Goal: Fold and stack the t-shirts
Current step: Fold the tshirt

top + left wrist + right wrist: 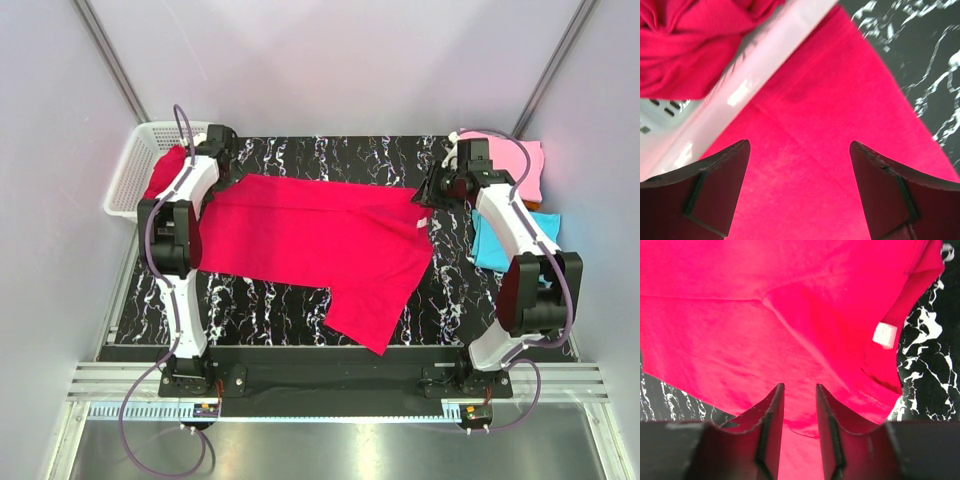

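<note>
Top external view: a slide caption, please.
Crimson t-shirt spread on marbled table; second red shirt in white basket; pink shirt and turquoise shirt at right.

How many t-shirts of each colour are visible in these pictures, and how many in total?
Red: 2, the spread red t-shirt on the table and the crumpled red t-shirt in the basket
Pink: 1, the pink t-shirt
Turquoise: 1, the turquoise t-shirt
Total: 4
</note>
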Tool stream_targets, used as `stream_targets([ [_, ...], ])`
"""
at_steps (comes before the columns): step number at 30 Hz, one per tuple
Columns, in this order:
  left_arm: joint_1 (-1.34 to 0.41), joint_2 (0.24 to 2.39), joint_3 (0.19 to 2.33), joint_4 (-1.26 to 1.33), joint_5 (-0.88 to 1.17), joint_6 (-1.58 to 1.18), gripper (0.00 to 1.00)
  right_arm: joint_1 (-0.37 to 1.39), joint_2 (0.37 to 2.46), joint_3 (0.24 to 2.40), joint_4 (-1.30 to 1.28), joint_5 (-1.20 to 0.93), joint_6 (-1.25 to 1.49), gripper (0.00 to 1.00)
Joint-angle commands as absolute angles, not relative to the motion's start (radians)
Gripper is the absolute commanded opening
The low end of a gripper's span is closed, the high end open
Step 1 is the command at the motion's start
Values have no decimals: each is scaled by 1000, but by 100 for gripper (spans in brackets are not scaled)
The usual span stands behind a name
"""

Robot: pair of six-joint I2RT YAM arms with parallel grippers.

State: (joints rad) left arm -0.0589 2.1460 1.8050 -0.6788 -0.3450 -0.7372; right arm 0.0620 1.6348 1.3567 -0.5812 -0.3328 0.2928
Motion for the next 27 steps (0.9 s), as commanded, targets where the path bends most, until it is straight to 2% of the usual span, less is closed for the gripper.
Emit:
stream_targets([
  [1, -18, 2085, 1779, -713, -456, -723, 91, 78, 1562, 1365, -561, -327, 308, 39],
  [6, -40, 2039, 1727, -710, -396, -701, 93, 118, 1548, 1348, -564, -282, 305, 49],
  [9, -80, 2002, 1671, -707, -336, -671, 95, 133, 1623, 1313, -571, -422, 342, 48],
  [16, -210, 1879, 1424, -664, -183, -630, 97, 279, 1727, 1239, -506, -448, 383, 47],
  [19, -225, 1804, 1262, -634, -158, -647, 97, 293, 1758, 1230, -497, -474, 402, 46],
  [27, -225, 1736, 1178, -647, -210, -644, 98, 296, 1815, 1181, -515, -468, 494, 46],
])
